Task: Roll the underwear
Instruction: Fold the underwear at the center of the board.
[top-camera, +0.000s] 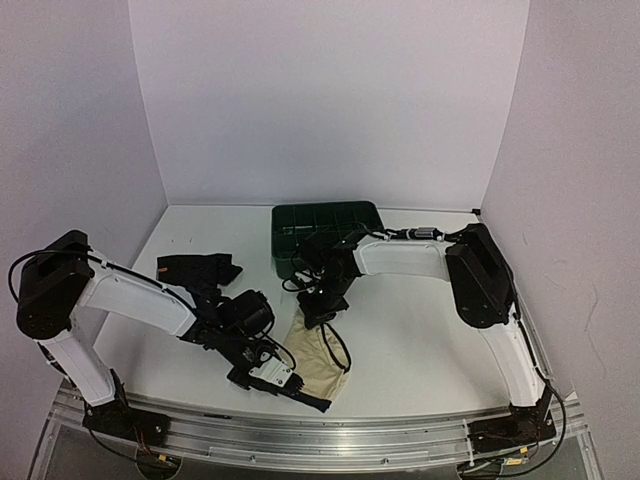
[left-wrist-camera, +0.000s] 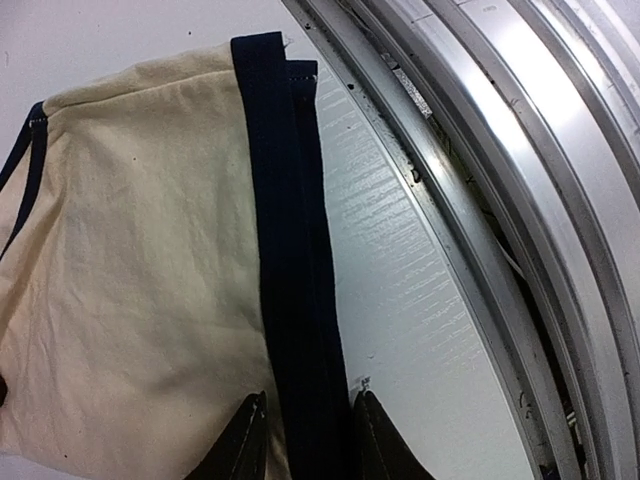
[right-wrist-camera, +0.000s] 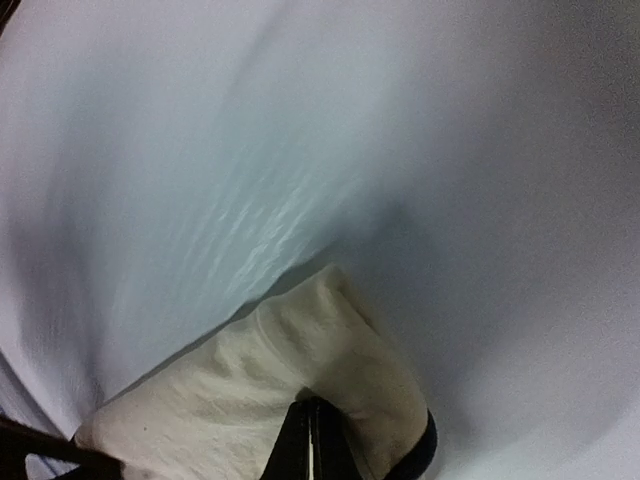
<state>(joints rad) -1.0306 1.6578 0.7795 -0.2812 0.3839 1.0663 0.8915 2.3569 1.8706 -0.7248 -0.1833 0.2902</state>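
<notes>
A cream underwear with dark edging (top-camera: 322, 362) lies flat near the table's front edge. My left gripper (top-camera: 300, 392) is at its near end. In the left wrist view the two fingers close from either side on the dark waistband (left-wrist-camera: 290, 250), which fills the gap of the left gripper (left-wrist-camera: 307, 420). My right gripper (top-camera: 318, 318) is at the far end of the garment. In the right wrist view that gripper (right-wrist-camera: 310, 415) is pinched shut on a raised peak of the cream cloth (right-wrist-camera: 250, 370). A black underwear (top-camera: 195, 270) lies crumpled at the left.
A dark green compartmented tray (top-camera: 325, 232) stands at the back centre, just behind the right wrist. The metal rail (left-wrist-camera: 520, 200) of the table's front edge runs close beside the left gripper. White walls close in the table on three sides.
</notes>
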